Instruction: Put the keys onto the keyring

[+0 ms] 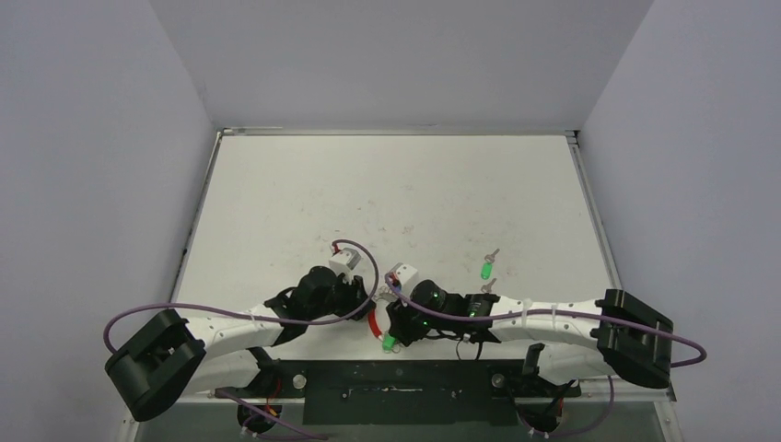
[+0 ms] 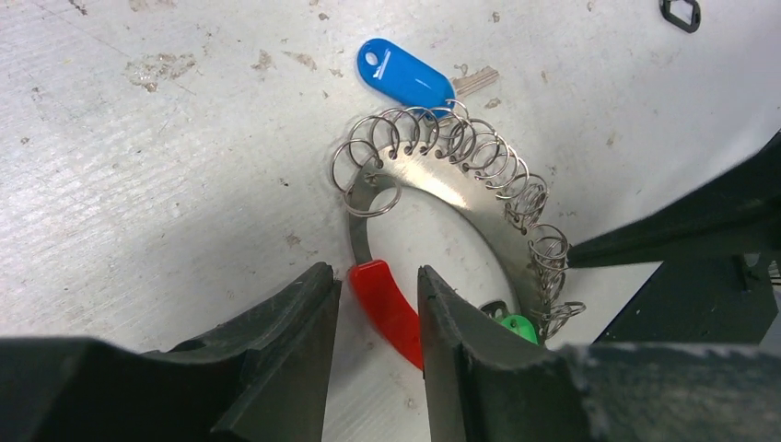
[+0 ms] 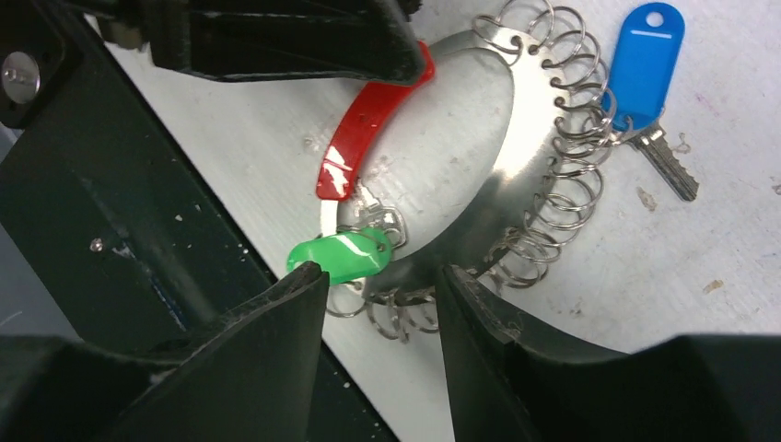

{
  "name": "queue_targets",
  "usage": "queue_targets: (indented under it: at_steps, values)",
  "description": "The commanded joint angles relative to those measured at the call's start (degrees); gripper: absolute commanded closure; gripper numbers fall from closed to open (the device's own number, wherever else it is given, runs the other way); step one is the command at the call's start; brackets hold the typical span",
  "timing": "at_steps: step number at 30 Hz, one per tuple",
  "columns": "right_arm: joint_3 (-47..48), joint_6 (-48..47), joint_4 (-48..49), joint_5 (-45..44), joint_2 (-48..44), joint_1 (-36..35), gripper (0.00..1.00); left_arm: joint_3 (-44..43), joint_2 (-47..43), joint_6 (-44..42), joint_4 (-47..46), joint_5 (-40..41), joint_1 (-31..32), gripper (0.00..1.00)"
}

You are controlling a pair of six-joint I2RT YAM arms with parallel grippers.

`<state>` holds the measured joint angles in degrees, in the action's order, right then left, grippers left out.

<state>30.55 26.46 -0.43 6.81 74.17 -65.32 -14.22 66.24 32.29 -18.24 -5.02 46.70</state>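
The keyring (image 2: 433, 184) lies flat on the white table: a silvery band threaded with wire coils and one red section (image 2: 391, 308). A blue-headed key (image 2: 405, 75) hangs on its far side. A green-headed key (image 3: 341, 256) sits on the coils by the red section (image 3: 359, 138). My left gripper (image 2: 373, 281) is open, with its fingers on either side of the red section. My right gripper (image 3: 379, 276) is open over the coils, its left fingertip touching the green head. From above, both grippers (image 1: 367, 296) (image 1: 396, 324) meet at the keyring (image 1: 376, 322).
A loose green-headed key (image 1: 485, 269) and another small key (image 1: 491, 285) lie on the table just beyond the right arm. A thin black cable loop (image 2: 680, 13) hangs by the right arm. The black base strip (image 3: 110, 212) runs along the near edge beside the ring.
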Motion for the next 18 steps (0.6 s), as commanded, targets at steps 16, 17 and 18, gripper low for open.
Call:
queue_targets:
  at_steps: [16,17,18]
  values:
    - [23.5,5.46,-28.32,-41.39,20.33,-30.13,0.49,0.04,-15.57,0.78,11.14,1.58,-1.09,0.48]
    - [22.99,6.06,-27.61,-41.73,19.81,-30.13,0.49,0.33,-16.41,1.02,11.49,1.72,-1.11,0.48]
    - [22.39,6.66,-26.75,-42.23,19.13,-30.09,0.5,0.59,-17.24,1.16,11.88,1.76,-1.13,0.47]
